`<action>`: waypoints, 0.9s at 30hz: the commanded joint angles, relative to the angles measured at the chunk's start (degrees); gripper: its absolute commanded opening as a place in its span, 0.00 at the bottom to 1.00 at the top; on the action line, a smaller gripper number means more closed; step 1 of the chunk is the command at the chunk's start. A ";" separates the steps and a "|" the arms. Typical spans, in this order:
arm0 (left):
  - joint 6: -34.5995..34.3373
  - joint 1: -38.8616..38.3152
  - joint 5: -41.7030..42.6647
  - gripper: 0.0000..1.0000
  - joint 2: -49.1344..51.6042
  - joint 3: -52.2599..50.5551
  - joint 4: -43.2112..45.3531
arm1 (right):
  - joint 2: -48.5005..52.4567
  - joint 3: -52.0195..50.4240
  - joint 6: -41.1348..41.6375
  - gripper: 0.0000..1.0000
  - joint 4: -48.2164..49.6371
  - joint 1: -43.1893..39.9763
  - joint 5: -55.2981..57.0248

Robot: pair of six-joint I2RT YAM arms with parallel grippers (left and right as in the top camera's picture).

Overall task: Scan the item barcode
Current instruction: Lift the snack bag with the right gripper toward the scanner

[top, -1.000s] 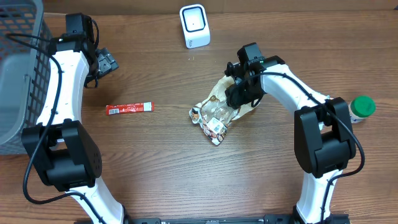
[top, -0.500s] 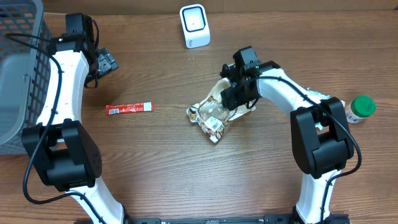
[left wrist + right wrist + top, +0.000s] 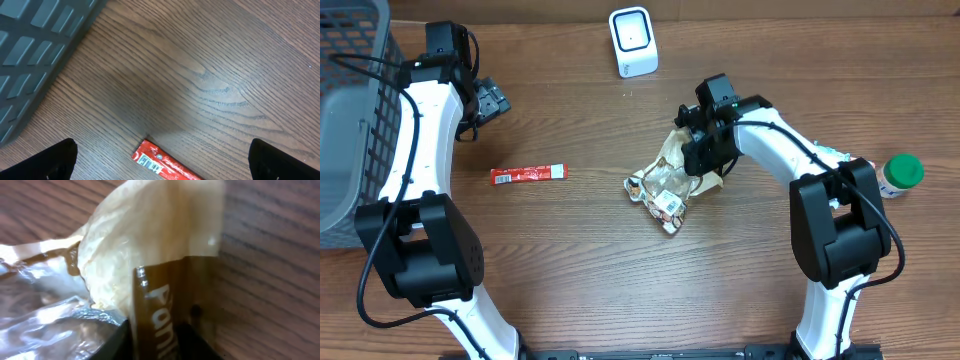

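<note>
At table centre, right of the red packet [image 3: 528,174], the bag [image 3: 665,188] lies crumpled on the wood, well apart from the scanner [image 3: 633,42] at the far edge. Over the last second the right gripper [image 3: 703,158] has narrowed its jaws from wide to close. The right wrist view shows the bag's brown sealed edge [image 3: 157,310] between the two dark fingertips [image 3: 117,342], so the gripper is judged to be closing on that edge. Over the same second the bag slid slightly left and then came back, which suggests the fingers were settling on it; it is not yet lifted. The left gripper [image 3: 492,100] has not moved and hangs near the basket [image 3: 350,110] with its jaws spread wide and nothing between them. With the grasp about to be made, the remaining steps are to lift the bag and present it to the scanner. A white label [image 3: 668,206] at the bag's near end may carry the barcode, but it is too small to tell.
</note>
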 commanded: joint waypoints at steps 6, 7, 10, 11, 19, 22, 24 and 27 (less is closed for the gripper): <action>-0.35 -0.42 0.24 1.00 -0.31 1.27 0.02 | -4.98 10.19 -0.79 0.05 -2.25 0.39 -0.46; -0.37 -0.42 0.26 1.00 -0.31 1.27 0.04 | -5.66 10.45 -0.87 0.04 -2.01 0.39 -0.44; -0.35 -0.42 0.26 1.00 -0.31 1.27 0.02 | -7.37 10.54 -0.85 0.04 -0.92 0.39 0.07; -0.37 -0.42 0.24 1.00 -0.31 1.27 0.02 | -7.85 10.54 -0.85 0.04 -0.74 0.39 0.07; -0.37 -0.42 0.24 1.00 -0.31 1.27 0.02 | -9.60 10.54 -0.85 0.04 0.85 0.39 -6.36; -0.37 -0.42 0.26 1.00 -0.31 1.27 0.02 | -10.12 10.54 -0.83 0.04 2.78 0.39 -6.54; -0.37 -0.42 0.24 1.00 -0.31 1.27 0.04 | -11.02 10.54 -0.83 0.04 4.42 0.39 -6.51; -0.35 -0.42 0.26 1.00 -0.31 1.27 0.02 | -12.90 10.54 -0.85 0.04 7.78 0.39 -6.43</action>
